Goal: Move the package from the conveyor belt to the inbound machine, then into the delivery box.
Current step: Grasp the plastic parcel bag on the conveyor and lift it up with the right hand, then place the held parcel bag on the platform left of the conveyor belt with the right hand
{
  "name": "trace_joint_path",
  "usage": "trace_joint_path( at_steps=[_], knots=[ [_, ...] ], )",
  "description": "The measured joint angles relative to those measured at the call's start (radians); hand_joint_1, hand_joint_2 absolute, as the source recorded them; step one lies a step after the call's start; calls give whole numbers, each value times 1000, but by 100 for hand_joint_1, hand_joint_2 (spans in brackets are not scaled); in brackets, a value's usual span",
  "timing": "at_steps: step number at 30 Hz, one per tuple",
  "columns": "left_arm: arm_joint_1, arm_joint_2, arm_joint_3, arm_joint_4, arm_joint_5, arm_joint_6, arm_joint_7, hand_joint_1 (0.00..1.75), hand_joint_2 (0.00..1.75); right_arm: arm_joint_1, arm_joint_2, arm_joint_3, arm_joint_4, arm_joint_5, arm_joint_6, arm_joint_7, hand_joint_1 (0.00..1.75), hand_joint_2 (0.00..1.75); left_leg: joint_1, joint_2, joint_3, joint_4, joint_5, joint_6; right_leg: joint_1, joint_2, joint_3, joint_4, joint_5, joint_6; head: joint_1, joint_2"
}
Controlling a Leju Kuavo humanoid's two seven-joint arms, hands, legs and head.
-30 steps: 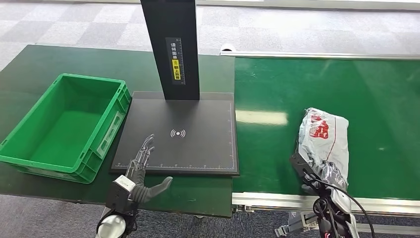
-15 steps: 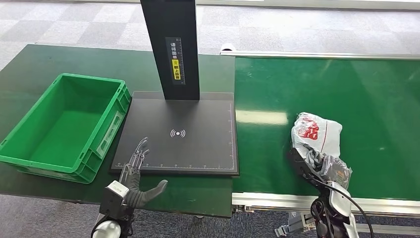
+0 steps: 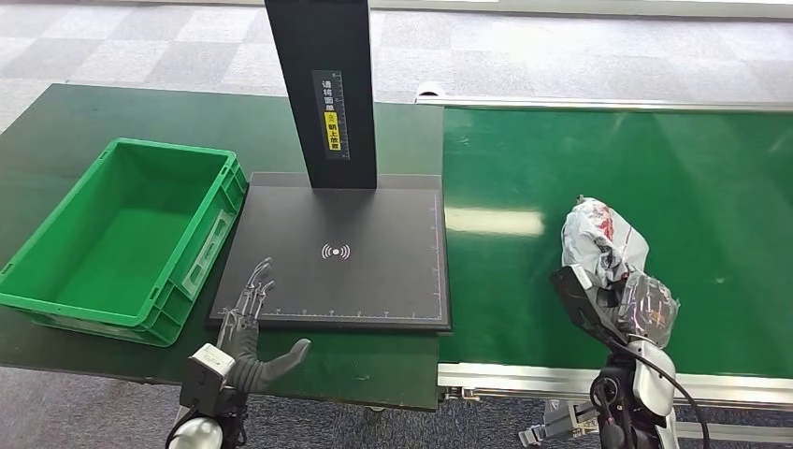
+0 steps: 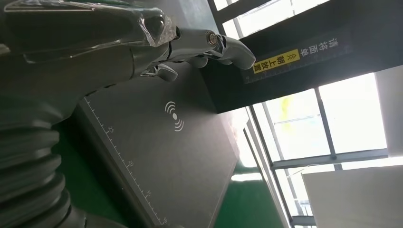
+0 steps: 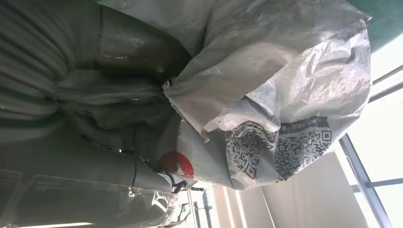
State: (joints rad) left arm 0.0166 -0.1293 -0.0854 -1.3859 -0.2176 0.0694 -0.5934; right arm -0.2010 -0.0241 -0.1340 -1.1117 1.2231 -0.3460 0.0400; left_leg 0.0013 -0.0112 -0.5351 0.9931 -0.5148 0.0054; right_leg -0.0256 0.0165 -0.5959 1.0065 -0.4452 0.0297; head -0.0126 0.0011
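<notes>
One green conveyor belt (image 3: 711, 187), one black scanner platform (image 3: 374, 224), one green crate (image 3: 112, 234). One grey plastic package (image 3: 598, 245), held bunched above the belt by the right hand (image 3: 617, 309); it looks soft, light, slippery, best gripped mid-bundle. Left hand (image 3: 248, 323) spread, holding nothing.

Crinkled glossy plastic package (image 3: 603, 245); matt black scanner plate (image 3: 365, 271); smooth green belt (image 3: 711, 178).

My left hand (image 3: 245, 327) is showing dark slim fingers and a grey thumb; my right hand (image 3: 612, 309) is trailing a black cable.
</notes>
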Motion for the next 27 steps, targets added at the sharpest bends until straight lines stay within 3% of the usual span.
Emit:
trace_joint_path(
  at_steps=[4, 11, 14, 18, 20, 24, 27],
  knots=[
    [1, 0, 2, -1, 4, 2, -2, 0, 175, 6, 4, -3, -15, -29, -24, -30, 175, 175, 0, 0, 0, 0, 0, 0, 0, 0, 0, 0, 0, 0, 0, 0],
    [1, 1, 3, -1, 21, 25, -13, 0, 175, 21, 18, -21, -80, -121, -290, -190, 175, 175, 0, 0, 0, 0, 0, 0, 0, 0, 0, 0, 0, 0, 0, 0],
    [-1, 1, -2, -1, 27, 31, -17, 0, 175, 34, 52, -67, -151, -190, -341, -341, 175, 175, 0, 0, 0, 0, 0, 0, 0, 0, -1, 0, 0, 0, 0, 0],
    [-17, 0, -19, 5, 35, 36, -19, 0, 175, 49, 141, -160, -274, -241, -349, -637, 175, 175, 0, 0, 0, 0, 0, 0, 0, 0, 0, 0, 0, 0, 0, 0],
    [-27, -1, -25, 11, 40, 41, -21, 0, 175, 62, 177, -171, -327, -227, -350, -713, 175, 175, 0, 0, 0, 0, 0, 0, 0, 0, 0, 0, 0, 0, 0, 0],
    [-49, 0, -31, 23, 49, 46, -24, 0, 175, 90, 206, -94, -391, -96, -350, -727, 175, 175, 0, 0, 0, 0, 0, 0, 0, 0, 0, 0, 0, 0, 0, 0],
    [-63, 1, -32, 32, 54, 46, -26, 0, 175, 104, 196, 30, -392, -19, -350, -675, 175, 175, 0, 0, 0, 0, 0, 0, 0, 0, 0, 0, 0, 0, 0, 0]
  ],
)
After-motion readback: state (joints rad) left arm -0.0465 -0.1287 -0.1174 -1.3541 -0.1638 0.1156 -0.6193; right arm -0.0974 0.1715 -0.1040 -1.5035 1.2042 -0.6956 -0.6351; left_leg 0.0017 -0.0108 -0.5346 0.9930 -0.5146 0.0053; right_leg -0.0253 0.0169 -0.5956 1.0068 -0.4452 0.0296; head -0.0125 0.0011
